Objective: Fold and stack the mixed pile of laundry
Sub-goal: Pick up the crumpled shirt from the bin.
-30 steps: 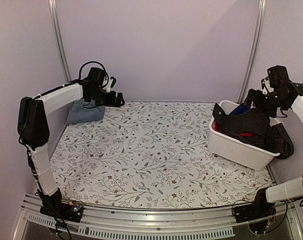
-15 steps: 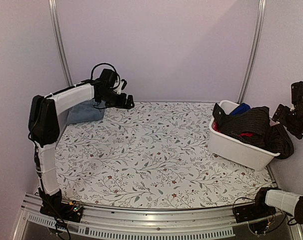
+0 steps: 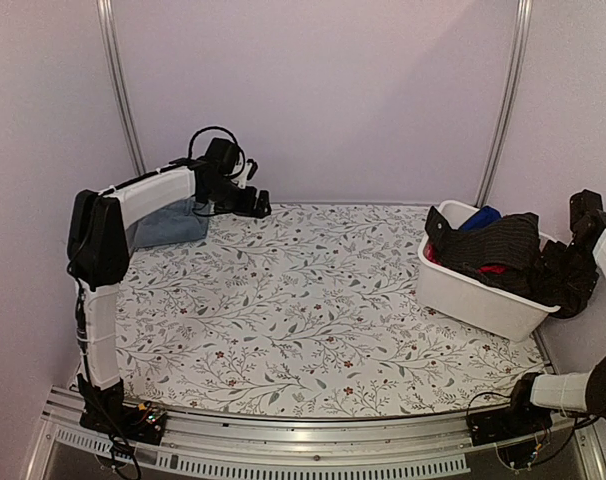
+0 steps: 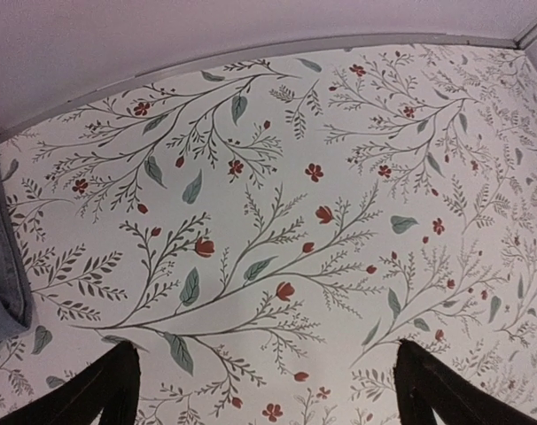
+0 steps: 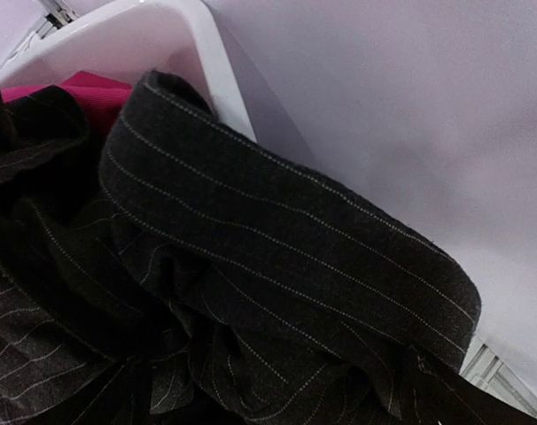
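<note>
A black pinstriped shirt (image 5: 251,266) fills the view from 4 to 9 o'clock, one thick fold lying against the rim of the white plastic bin (image 5: 162,27) at 11 o'clock. Bright red-pink cloth (image 5: 73,88) peeks out at 10 o'clock, and a pale lavender wall (image 5: 410,115) spans 1 to 3 o'clock.

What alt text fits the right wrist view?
A black pinstriped shirt fills most of the frame, with a thick folded band of it lying across the rim of the white bin. At upper left, bright pink cloth peeks out. Behind is a pale wall.

White plastic bin cut by left frame edge; bright red-pink cloth (image 5: 82,90), upper left, mostly buried under black pinstriped shirt (image 5: 277,266).
</note>
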You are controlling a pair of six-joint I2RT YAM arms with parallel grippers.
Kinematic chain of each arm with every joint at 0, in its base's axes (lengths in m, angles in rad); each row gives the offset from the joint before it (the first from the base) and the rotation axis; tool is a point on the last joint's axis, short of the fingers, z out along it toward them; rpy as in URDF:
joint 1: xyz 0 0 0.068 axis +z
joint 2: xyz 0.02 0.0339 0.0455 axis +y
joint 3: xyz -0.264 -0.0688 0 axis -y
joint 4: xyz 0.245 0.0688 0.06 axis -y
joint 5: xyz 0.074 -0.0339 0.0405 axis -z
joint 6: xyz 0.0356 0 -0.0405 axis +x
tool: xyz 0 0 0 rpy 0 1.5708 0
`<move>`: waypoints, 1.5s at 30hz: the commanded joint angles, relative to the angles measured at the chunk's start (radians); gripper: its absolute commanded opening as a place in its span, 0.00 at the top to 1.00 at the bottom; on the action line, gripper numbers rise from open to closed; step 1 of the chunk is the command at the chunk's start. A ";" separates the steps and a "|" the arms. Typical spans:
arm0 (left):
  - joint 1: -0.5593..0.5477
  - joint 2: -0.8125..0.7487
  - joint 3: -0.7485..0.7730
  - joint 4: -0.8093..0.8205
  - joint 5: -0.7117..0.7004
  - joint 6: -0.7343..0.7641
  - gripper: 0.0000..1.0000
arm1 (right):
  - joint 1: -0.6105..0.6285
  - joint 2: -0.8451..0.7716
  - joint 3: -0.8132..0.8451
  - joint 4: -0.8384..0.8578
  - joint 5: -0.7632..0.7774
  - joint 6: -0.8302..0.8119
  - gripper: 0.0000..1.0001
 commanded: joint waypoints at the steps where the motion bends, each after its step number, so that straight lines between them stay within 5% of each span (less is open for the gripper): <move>1: -0.002 0.013 0.042 -0.018 -0.026 0.024 0.00 | -0.005 0.022 -0.019 0.072 -0.019 0.015 0.09; 8: 0.000 0.012 0.034 -0.018 -0.037 0.024 0.00 | -0.006 0.048 0.019 0.101 0.022 -0.004 0.39; 16: 0.001 -0.001 -0.001 -0.002 -0.052 0.023 0.00 | -0.009 0.082 0.094 0.111 0.011 -0.068 0.99; 23: 0.007 -0.005 -0.005 0.016 -0.040 0.010 0.00 | -0.009 0.089 0.273 0.114 -0.087 -0.092 1.00; 34: 0.017 0.002 0.061 -0.006 -0.006 -0.002 0.00 | -0.010 0.127 0.659 0.325 -0.491 -0.085 1.00; 41: 0.038 -0.030 0.097 -0.005 0.016 -0.016 0.00 | 0.002 0.217 0.812 0.588 -0.841 0.094 1.00; 45: 0.048 -0.061 0.106 0.018 0.061 -0.033 0.00 | 0.148 0.287 0.857 0.741 -0.907 0.193 1.00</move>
